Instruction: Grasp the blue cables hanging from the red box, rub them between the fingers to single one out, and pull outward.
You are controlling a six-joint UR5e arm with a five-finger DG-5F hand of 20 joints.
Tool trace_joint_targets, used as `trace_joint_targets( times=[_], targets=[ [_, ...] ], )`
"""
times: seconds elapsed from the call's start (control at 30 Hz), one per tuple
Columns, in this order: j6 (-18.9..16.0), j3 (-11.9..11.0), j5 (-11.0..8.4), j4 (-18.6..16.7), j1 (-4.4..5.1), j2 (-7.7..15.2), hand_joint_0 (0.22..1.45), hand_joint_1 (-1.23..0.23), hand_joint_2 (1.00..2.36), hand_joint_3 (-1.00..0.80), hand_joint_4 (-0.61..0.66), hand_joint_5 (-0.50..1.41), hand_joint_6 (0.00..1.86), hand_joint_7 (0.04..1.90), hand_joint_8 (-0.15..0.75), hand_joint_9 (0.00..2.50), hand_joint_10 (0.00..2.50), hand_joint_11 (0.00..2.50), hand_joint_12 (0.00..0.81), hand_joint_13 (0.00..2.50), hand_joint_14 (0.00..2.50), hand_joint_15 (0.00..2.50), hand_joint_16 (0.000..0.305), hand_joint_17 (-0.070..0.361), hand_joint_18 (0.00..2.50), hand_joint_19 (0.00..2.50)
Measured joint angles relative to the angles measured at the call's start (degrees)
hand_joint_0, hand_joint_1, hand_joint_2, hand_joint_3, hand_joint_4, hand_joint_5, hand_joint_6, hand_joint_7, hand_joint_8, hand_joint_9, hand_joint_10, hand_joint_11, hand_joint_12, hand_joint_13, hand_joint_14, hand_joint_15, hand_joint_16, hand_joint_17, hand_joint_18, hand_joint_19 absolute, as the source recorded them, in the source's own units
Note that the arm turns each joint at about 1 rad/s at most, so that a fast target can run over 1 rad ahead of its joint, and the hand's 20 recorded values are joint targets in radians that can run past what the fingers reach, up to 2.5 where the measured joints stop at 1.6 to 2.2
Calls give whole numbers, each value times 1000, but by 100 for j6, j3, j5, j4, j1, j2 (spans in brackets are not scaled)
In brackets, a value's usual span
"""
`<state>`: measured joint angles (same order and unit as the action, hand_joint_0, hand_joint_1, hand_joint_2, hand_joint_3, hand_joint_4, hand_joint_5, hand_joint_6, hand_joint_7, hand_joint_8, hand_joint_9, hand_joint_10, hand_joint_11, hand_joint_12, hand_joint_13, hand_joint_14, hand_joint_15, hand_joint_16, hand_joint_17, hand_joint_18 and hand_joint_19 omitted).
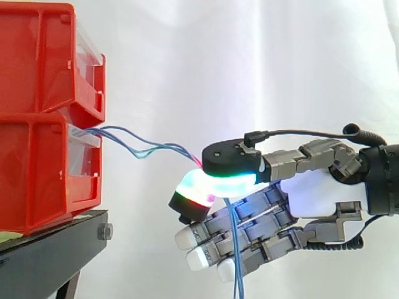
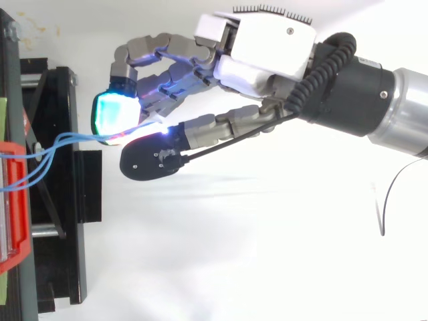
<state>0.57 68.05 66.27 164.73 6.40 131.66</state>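
The hand [image 1: 312, 193] pinches the blue cables [image 1: 143, 148] between its thumb and a fingertip [image 1: 194, 190] glowing green and red. Beyond the fingertips the cables rise to the lower red bin [image 1: 37, 180]. Below the thumb they hang down across the other fingers.
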Motion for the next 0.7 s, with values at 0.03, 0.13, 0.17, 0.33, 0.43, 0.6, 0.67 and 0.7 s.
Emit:
trace_joint_targets(
  times=[0.03,0.13,0.17,0.33,0.43,0.6,0.67,0.7],
  targets=[
    [-3,0,0,1,3,0,727,-874,1015,-243,237,-136,501,1157,222,709,8,335,323,633,11,287,41,91,562,429],
    [-13,-2,0,6,8,0,700,-828,1015,-271,260,-127,501,1171,228,750,11,349,328,665,11,297,41,93,576,449],
    [-16,-2,0,11,10,0,679,-803,1014,-286,274,-122,501,1171,232,768,8,354,329,672,11,306,42,94,577,457],
    [-28,-2,0,30,15,0,635,-749,1013,-306,280,-111,501,1182,246,829,9,362,337,702,13,316,43,96,587,483],
    [-30,-2,0,42,20,0,627,-745,1012,-320,284,-110,501,1183,246,837,9,369,337,709,13,321,43,97,593,491],
    [-31,-2,0,49,33,0,612,-740,1014,-292,278,-111,502,1184,253,857,11,378,341,720,12,333,44,98,603,489],
    [-35,-2,0,48,35,0,615,-740,1014,-279,269,-111,502,1182,251,863,9,384,339,719,12,327,44,98,604,500],
    [-36,-2,0,47,35,0,616,-738,1014,-284,269,-111,502,1183,249,868,11,383,339,718,12,327,44,98,603,499]
  ],
)
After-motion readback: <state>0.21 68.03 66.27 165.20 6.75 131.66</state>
